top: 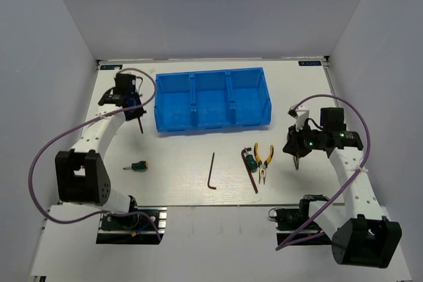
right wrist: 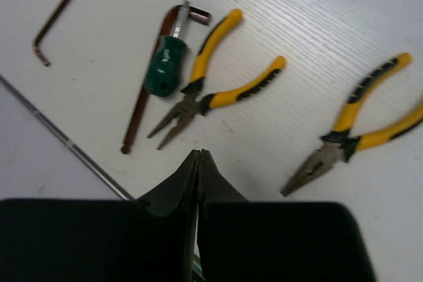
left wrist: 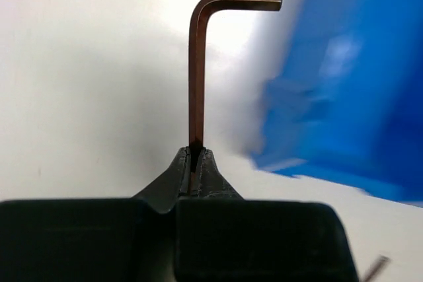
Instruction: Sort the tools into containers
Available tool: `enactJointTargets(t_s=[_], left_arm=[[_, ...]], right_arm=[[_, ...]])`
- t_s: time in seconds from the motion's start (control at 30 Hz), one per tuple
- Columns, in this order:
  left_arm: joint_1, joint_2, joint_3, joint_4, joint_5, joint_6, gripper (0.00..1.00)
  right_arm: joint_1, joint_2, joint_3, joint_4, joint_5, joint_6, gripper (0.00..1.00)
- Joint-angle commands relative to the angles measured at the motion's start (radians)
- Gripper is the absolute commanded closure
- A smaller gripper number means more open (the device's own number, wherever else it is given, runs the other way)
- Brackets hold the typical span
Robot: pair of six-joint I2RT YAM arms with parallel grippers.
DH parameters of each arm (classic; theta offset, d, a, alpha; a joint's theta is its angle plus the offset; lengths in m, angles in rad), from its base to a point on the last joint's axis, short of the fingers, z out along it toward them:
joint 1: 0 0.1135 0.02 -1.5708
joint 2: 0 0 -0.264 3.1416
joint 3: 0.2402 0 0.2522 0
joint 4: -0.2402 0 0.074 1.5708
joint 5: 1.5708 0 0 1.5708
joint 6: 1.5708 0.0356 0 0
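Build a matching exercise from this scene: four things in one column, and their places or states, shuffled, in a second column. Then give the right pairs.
Things:
1. left gripper
2. right gripper
3. blue bin
4. lone screwdriver

Places or states:
A. lying on the table, apart from the other tools
B. shut on nothing
C. shut on a hex key
D. standing at the far side of the table

Pairs: 1-C, 2-B, 3-D, 4-A

L wrist: blue bin (left wrist: 350, 97) blurred, cut by rt edge. R wrist: lone pliers (right wrist: 340, 141) handle cropped.
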Motion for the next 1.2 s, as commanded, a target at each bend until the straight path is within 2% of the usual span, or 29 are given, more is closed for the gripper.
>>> enactJointTargets(t_s=[0.0, 0.03, 0.13, 0.17, 0.23, 0.3, 0.37, 0.43, 0.5, 0.53, 0.57, 0.63, 0.73, 0.77, 0.93, 1.0, 1.07, 1.1, 1.17], left_arm=[[-0.009, -0.087, 0.104, 0.022, 0.132, 0.068, 1.00], [-0.009, -0.087, 0.124, 0.052, 0.228, 0.106, 1.00], [-0.029, -0.026, 0.164, 0.100, 0.357, 0.156, 1.00], [-0.043, 0.027, 0.191, 0.100, 0.417, 0.156, 1.00], [-0.055, 0.075, 0.226, 0.129, 0.448, 0.165, 1.00], [-0.066, 0.130, 0.257, 0.157, 0.459, 0.165, 1.00], [-0.077, 0.169, 0.286, 0.157, 0.459, 0.165, 1.00], [-0.088, 0.219, 0.320, 0.157, 0.468, 0.165, 1.00], [-0.097, 0.245, 0.329, 0.157, 0.468, 0.165, 0.98], [-0.097, 0.255, 0.329, 0.148, 0.468, 0.165, 0.96], [-0.108, 0.267, 0.329, 0.148, 0.457, 0.156, 0.80], [-0.108, 0.267, 0.309, 0.160, 0.445, 0.156, 0.63], [-0.108, 0.267, 0.280, 0.180, 0.436, 0.147, 0.49], [-0.108, 0.256, 0.280, 0.180, 0.427, 0.147, 0.45], [-0.108, 0.170, 0.329, 0.139, 0.392, 0.147, 0.41], [-0.108, 0.108, 0.329, 0.096, 0.309, 0.087, 0.37], [-0.108, -0.021, 0.268, 0.009, 0.194, 0.006, 0.35], [-0.108, -0.069, 0.241, -0.028, 0.151, -0.029, 0.32], [-0.108, -0.206, 0.141, -0.134, 0.077, -0.091, 0.32]], right_arm=[[0.024, -0.007, 0.023, -0.078, -0.214, -0.098, 1.00], [0.053, 0.002, 0.024, -0.076, -0.220, -0.098, 1.00], [0.124, 0.029, 0.032, -0.056, -0.228, -0.066, 0.99], [0.144, 0.060, 0.037, -0.034, -0.220, -0.033, 0.94], [0.219, 0.082, 0.061, 0.005, -0.191, -0.010, 0.80], [0.286, 0.161, 0.090, 0.020, -0.139, 0.053, 0.71], [0.375, 0.245, 0.135, 0.071, -0.104, 0.130, 0.66], [0.428, 0.285, 0.182, 0.114, -0.022, 0.232, 0.64], [0.466, 0.370, 0.205, 0.152, 0.020, 0.277, 0.58], [0.488, 0.403, 0.230, 0.151, 0.024, 0.306, 0.55], [0.512, 0.420, 0.250, 0.164, 0.036, 0.320, 0.53], [0.566, 0.483, 0.290, 0.169, 0.074, 0.374, 0.48], [0.621, 0.552, 0.314, 0.194, 0.085, 0.415, 0.46], [0.633, 0.566, 0.331, 0.209, 0.090, 0.418, 0.46], [0.739, 0.655, 0.369, 0.305, 0.178, 0.507, 0.43], [0.790, 0.716, 0.420, 0.304, 0.209, 0.559, 0.43], [0.814, 0.770, 0.460, 0.296, 0.231, 0.648, 0.43], [0.851, 0.813, 0.468, 0.289, 0.278, 0.680, 0.43], [0.874, 0.842, 0.482, 0.286, 0.359, 0.760, 0.40]])
